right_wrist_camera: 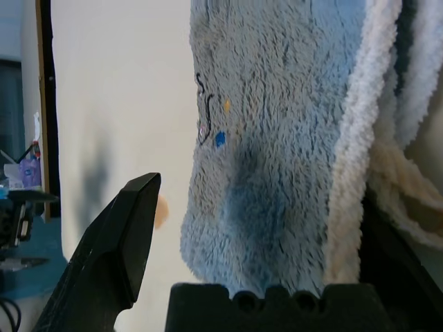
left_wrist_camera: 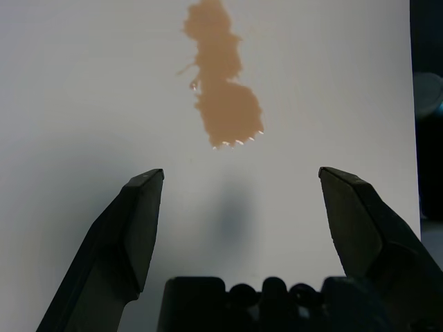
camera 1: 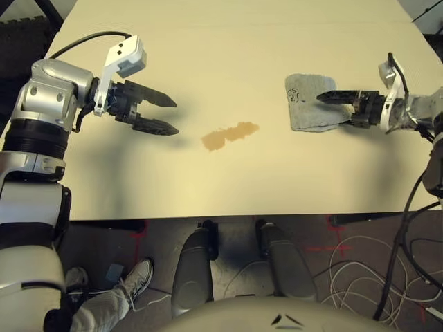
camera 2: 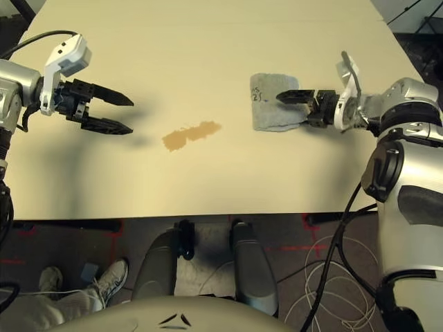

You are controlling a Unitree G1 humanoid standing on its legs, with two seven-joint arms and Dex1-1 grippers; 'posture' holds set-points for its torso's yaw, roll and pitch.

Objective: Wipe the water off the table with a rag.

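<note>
A tan-brown puddle of water (camera 1: pixel 230 135) lies mid-table on the pale table (camera 1: pixel 208 55). To its left, my left gripper (camera 1: pixel 174 117) hovers open and empty, its fingers pointing toward the puddle (left_wrist_camera: pixel 221 83). The grey fuzzy rag (camera 1: pixel 308 104), with dark writing near one corner, lies to the right of the water. My right gripper (camera 1: pixel 329 111) reaches in from the right and stands wide open astride the rag's right part. In the right wrist view the rag (right_wrist_camera: pixel 277 138) bunches up between the jaws. One finger (right_wrist_camera: pixel 118 249) is bare and the other is mostly hidden behind folded cloth.
The table's front edge (camera 1: pixel 242 216) runs across well below the puddle. Bare tabletop lies between the rag and the water. Below the edge, a person's sneaker (camera 1: pixel 135 277) rests on the floor at left, and loose cables (camera 1: pixel 374 263) lie at right.
</note>
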